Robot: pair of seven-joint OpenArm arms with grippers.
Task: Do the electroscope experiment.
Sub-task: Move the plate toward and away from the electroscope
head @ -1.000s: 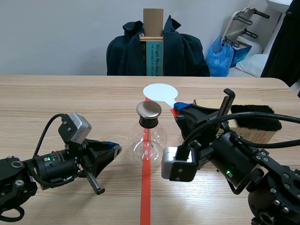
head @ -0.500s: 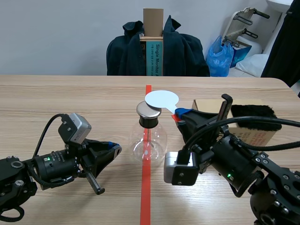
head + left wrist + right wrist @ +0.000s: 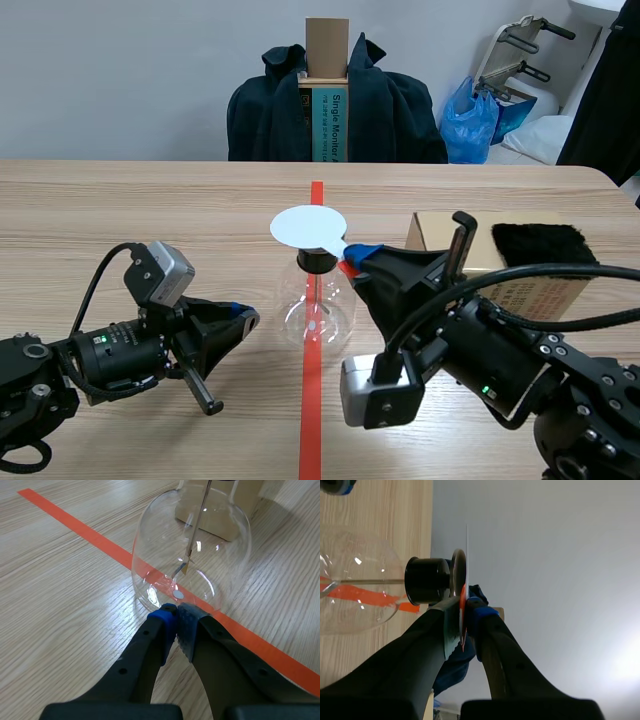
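Note:
The electroscope, a round glass flask (image 3: pixel 314 305) with a black stopper (image 3: pixel 317 262), stands on the red tape line. My right gripper (image 3: pixel 352 260) is shut on the red handle of a white disc paddle (image 3: pixel 308 226), and the disc sits level right above the flask's top. In the right wrist view the disc (image 3: pixel 467 550) shows edge-on against the metal cap (image 3: pixel 458 572), handle pinched at the right gripper (image 3: pixel 463 611). My left gripper (image 3: pixel 241 318) is held shut and empty above the table left of the flask. Its tips at the left gripper (image 3: pixel 175 616) almost touch the glass (image 3: pixel 150 555); the rod's foil leaves (image 3: pixel 183 568) hang inside.
A cardboard box (image 3: pixel 520 285) with a black furry cloth (image 3: pixel 540 243) on it stands to the right of the flask, behind my right arm. A chair draped with a dark jacket (image 3: pixel 335 105) is across the table's far edge.
My right arm has swung left with the white disc, from right of the flask's cap to directly over it. The left arm and flask have stayed put.

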